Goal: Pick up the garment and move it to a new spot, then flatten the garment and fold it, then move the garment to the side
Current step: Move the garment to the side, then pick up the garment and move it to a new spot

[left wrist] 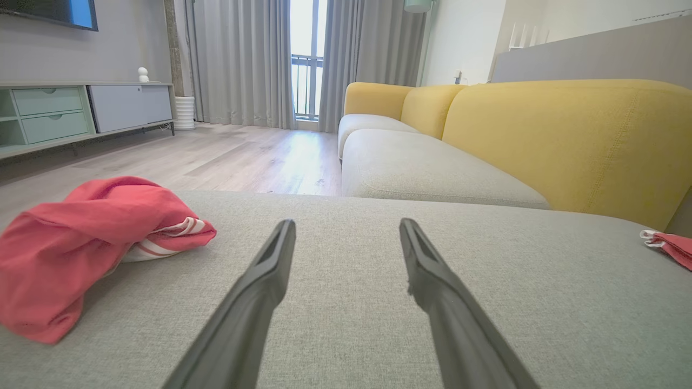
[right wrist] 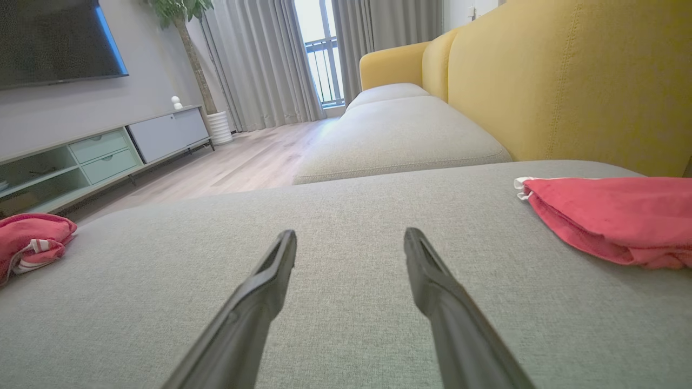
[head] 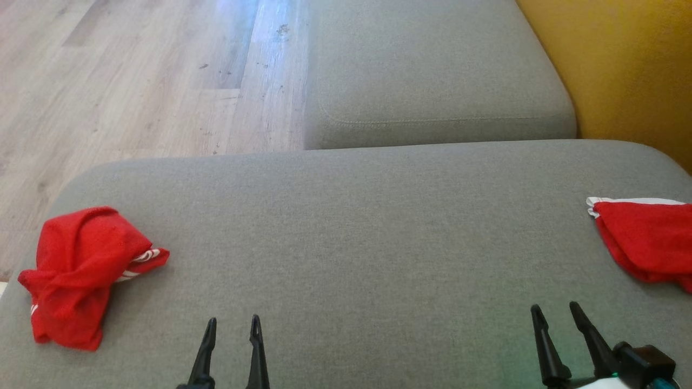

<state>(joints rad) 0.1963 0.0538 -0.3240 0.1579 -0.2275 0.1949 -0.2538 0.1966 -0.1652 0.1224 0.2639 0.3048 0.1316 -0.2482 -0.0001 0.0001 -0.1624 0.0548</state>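
Observation:
A crumpled red garment (head: 81,270) with white stripes lies in a heap at the left end of the grey sofa seat (head: 346,232); it also appears in the left wrist view (left wrist: 70,243) and far left in the right wrist view (right wrist: 27,237). My left gripper (head: 233,320) hovers open and empty low over the seat, right of that heap and apart from it (left wrist: 347,224). My right gripper (head: 554,307) is open and empty too (right wrist: 351,233), just short of a second red garment (head: 646,237) with a white edge, lying flatter at the right end (right wrist: 611,216).
Another grey seat cushion (head: 432,70) extends away beyond the one in front, with the yellow backrest (head: 632,70) along the right. Wooden floor (head: 135,81) lies to the far left. A TV cabinet (left wrist: 81,111) and curtains (left wrist: 243,59) stand across the room.

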